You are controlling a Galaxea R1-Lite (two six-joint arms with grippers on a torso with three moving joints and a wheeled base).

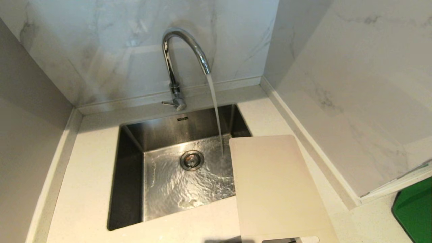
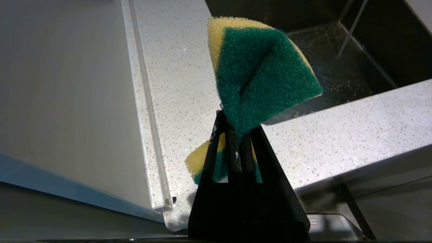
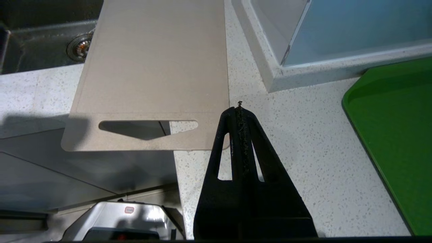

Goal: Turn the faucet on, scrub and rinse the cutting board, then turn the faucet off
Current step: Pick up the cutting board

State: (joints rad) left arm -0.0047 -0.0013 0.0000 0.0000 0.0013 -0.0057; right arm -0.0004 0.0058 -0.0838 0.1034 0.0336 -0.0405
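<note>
Water runs from the chrome gooseneck faucet [image 1: 175, 64] into the steel sink [image 1: 131, 189]. The cream cutting board [image 1: 276, 189] lies flat on the counter at the sink's right, one long side over the basin; its handle slot [image 3: 145, 127] hangs past the counter's front edge. My left gripper [image 2: 236, 118] is shut on a green-and-yellow sponge [image 2: 263, 74], held over the counter left of the sink. My right gripper [image 3: 239, 109] is shut with nothing in it, just off the board's near right corner. Neither arm shows in the head view.
A bright green flat tray [image 1: 415, 209] lies on the counter at the right, past a marble wall corner [image 1: 354, 199]. Marble walls close the back and right side. Water ripples across the sink floor around the drain [image 1: 191, 160].
</note>
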